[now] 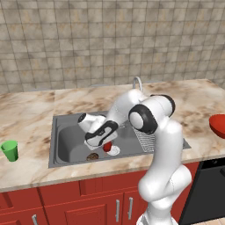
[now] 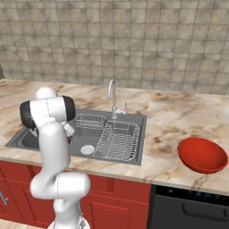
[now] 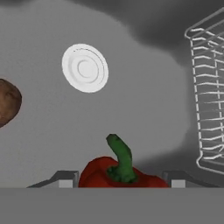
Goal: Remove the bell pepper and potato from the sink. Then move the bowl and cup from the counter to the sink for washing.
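A kitchen: steel sink (image 1: 61, 132) with faucet (image 2: 112, 96), marble counter (image 2: 179, 120), tiled wall (image 1: 110, 39), red cabinets (image 1: 88, 206).

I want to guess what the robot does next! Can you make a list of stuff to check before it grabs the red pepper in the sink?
1. Pepper sits between the two fingertips of the gripper: ok.
2. Gripper open around it, not squeezing yet: ok.
3. Gripper is down inside the sink: ok.
4. Potato lies apart from the pepper, out of the way: ok.
5. Wire rack is off to the side, not touching the gripper: ok.
6. Fingers low enough to hold the pepper's body, not just its stem: cannot tell.
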Robot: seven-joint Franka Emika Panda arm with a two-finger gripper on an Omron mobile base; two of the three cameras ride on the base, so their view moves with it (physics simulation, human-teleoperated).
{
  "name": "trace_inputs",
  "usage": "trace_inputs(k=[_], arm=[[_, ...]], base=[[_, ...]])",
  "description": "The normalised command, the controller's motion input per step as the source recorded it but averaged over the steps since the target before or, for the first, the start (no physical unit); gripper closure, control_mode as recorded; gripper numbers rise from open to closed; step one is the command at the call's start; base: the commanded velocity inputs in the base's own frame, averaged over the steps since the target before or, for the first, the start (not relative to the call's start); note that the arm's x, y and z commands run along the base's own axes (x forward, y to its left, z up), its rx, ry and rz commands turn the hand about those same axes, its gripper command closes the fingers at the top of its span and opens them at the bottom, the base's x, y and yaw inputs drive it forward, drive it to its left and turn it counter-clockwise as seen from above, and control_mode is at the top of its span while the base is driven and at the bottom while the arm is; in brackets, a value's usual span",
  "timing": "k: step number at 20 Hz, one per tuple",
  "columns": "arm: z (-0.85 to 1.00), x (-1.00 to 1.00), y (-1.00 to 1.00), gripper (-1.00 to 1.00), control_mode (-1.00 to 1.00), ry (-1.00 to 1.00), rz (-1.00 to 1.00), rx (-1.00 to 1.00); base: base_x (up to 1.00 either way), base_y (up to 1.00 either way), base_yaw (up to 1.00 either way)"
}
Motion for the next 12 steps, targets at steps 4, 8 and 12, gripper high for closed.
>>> trace_inputs(k=[4, 8, 12], arm=[[0.38, 0.0, -0.01, 1.0, -1.0, 0.0, 0.0, 0.07], [0.36, -0.01, 0.0, 1.0, -1.0, 0.0, 0.0, 0.08], [0.33, -0.07, 0.0, 1.0, -1.0, 0.0, 0.01, 0.08]], base=[[0.0, 0.0, 0.0], [0.0, 0.0, 0.0], [0.0, 0.0, 0.0]])
